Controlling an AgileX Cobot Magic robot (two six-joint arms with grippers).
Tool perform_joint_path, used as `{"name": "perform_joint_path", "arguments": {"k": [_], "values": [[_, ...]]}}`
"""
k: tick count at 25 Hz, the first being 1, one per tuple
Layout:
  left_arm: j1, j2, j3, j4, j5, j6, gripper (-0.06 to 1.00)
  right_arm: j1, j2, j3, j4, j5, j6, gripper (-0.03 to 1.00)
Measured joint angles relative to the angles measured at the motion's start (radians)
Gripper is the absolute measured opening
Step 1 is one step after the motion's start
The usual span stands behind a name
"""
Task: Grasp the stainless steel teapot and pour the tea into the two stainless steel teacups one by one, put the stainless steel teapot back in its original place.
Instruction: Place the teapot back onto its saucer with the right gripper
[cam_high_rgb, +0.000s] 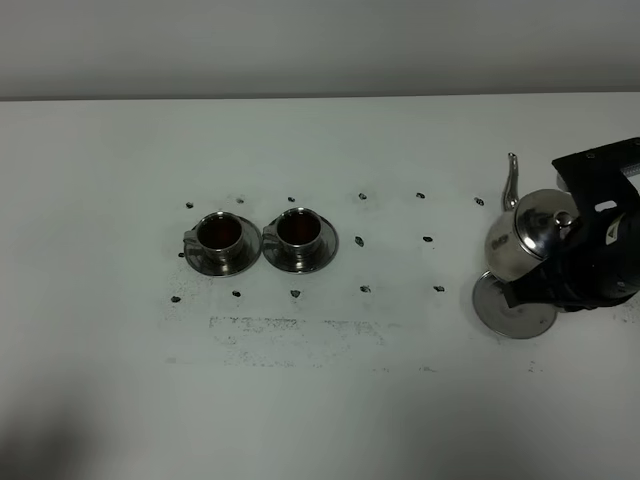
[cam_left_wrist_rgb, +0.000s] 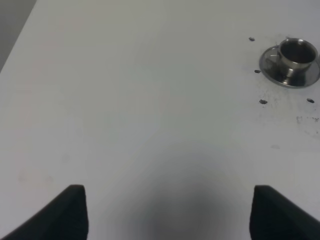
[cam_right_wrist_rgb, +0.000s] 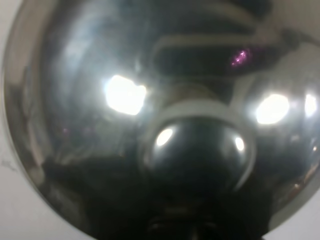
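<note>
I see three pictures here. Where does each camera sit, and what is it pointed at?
Exterior high: mounted above, looking down on the white table; it shows two teacups, the teapot and the black right arm at it.
Left wrist: rides the left arm, facing across the table at one teacup; two dark hand tips show.
Right wrist: rides the right arm, pressed close to the teapot lid and its knob; no part of the hand is clear.
Shared: the high and right wrist views both show the teapot.

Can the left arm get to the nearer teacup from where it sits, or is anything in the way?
Probably yes. In the left wrist view only bare table lies between the left gripper and the teacup on its saucer. The right gripper and teapot sit far off.
</note>
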Motion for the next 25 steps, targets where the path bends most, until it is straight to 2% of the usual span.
{"name": "perform_joint_path", "arguments": {"k": [6, 19, 25], "values": [[0.000, 0.000, 0.000, 0.000, 0.000, 0.000, 0.65, -0.009, 0.060, 0.023, 0.062, -0.018, -0.037, 0.20], [0.000, 0.000, 0.000, 0.000, 0.000, 0.001, 0.65, -0.009, 0.165, 0.023, 0.074, -0.030, -0.048, 0.20], [0.000, 0.000, 0.000, 0.000, 0.000, 0.001, 0.65, -0.037, 0.180, 0.023, 0.068, -0.035, -0.048, 0.20]]}}
